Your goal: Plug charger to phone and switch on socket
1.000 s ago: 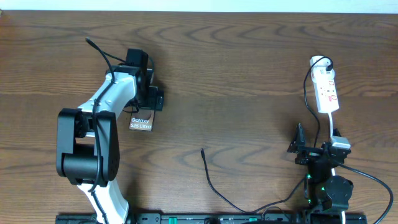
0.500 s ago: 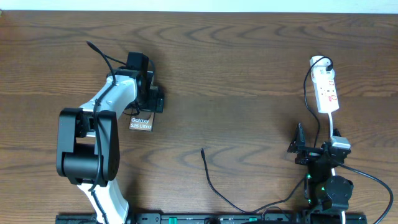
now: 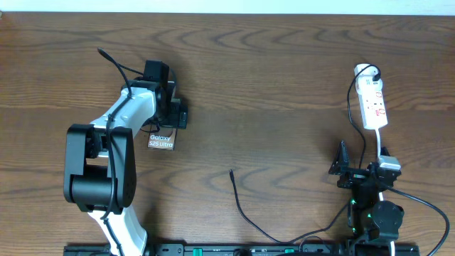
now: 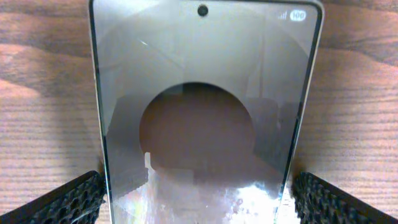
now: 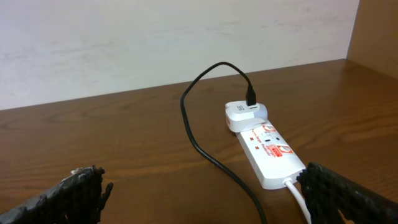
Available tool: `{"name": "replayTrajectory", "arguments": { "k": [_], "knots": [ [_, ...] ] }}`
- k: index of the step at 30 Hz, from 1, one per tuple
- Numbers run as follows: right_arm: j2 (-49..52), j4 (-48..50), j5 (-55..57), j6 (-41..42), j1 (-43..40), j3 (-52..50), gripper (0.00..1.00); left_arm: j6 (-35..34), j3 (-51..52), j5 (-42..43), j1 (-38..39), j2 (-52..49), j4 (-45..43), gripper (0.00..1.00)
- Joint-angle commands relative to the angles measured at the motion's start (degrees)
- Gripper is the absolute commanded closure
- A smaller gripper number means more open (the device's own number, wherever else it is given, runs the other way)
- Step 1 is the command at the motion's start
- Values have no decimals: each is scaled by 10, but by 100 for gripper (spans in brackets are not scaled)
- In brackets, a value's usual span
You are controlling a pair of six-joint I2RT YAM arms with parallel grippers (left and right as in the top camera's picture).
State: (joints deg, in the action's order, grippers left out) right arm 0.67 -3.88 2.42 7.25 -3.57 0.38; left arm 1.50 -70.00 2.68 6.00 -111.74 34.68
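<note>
Progress on the task is judged to be at its very start, since none of its steps is shown as done. The phone [image 4: 205,124] is seen lying flat on the table [image 3: 284,71] at the left, its lettered end showing beneath the left arm in the overhead view. The left gripper [image 4: 199,208] is held over it with the jaws spread wide, one fingertip to either side of the phone's near end; no contact with its edges can be made out, so nothing is taken to be held. The charger [image 3: 235,192] is laid loose on the table near the middle, and its plug tip [image 3: 232,173] is left free, well apart from the phone and from both arms. At the right, the socket [image 5: 270,152] is seen lying with a white adapter [image 5: 245,115] at its far end, into which a black lead is fitted; that end of the charger is therefore judged to be already connected. The right gripper [image 5: 205,205] is held short of the socket, its jaws wide and empty. Whether the red switches are on cannot be told. What is left, then, is everything: the plug tip is to be picked up, brought to the phone's port and pushed in, and the socket is to be switched on.
</note>
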Motion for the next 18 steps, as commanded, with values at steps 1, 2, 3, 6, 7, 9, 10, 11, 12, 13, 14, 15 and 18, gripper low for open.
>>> {"name": "replayTrajectory", "arguments": {
  "k": [1, 2, 3, 6, 7, 9, 10, 11, 12, 13, 14, 15, 18],
  "knots": [
    [-4, -2, 4, 9, 3, 0, 1, 2, 19, -17, -2, -14, 21, 2],
    [-4, -2, 4, 9, 3, 0, 1, 2, 19, -17, -2, -14, 22, 2],
    [-4, -2, 4, 9, 3, 0, 1, 2, 19, -17, -2, -14, 23, 2],
    [-4, -2, 4, 9, 3, 0, 1, 2, 19, -17, -2, -14, 26, 2],
    [-4, -2, 4, 9, 3, 0, 1, 2, 19, -17, -2, -14, 28, 2],
    [-4, -2, 4, 9, 3, 0, 1, 2, 19, -17, -2, -14, 30, 2],
    [-4, -2, 4, 9, 3, 0, 1, 2, 19, -17, -2, -14, 30, 2],
    [-4, -2, 4, 9, 3, 0, 1, 2, 19, -17, -2, -14, 32, 2],
    [-4, -2, 4, 9, 3, 0, 1, 2, 19, -17, -2, -14, 33, 2],
    [-4, -2, 4, 9, 3, 0, 1, 2, 19, -17, -2, -14, 34, 2],
    [-4, -2, 4, 9, 3, 0, 1, 2, 19, -17, -2, -14, 36, 2],
    [-4, -2, 4, 9, 3, 0, 1, 2, 19, -17, -2, -14, 38, 2],
    [-4, -2, 4, 9, 3, 0, 1, 2, 19, -17, -2, -14, 39, 2]
  ]
}}
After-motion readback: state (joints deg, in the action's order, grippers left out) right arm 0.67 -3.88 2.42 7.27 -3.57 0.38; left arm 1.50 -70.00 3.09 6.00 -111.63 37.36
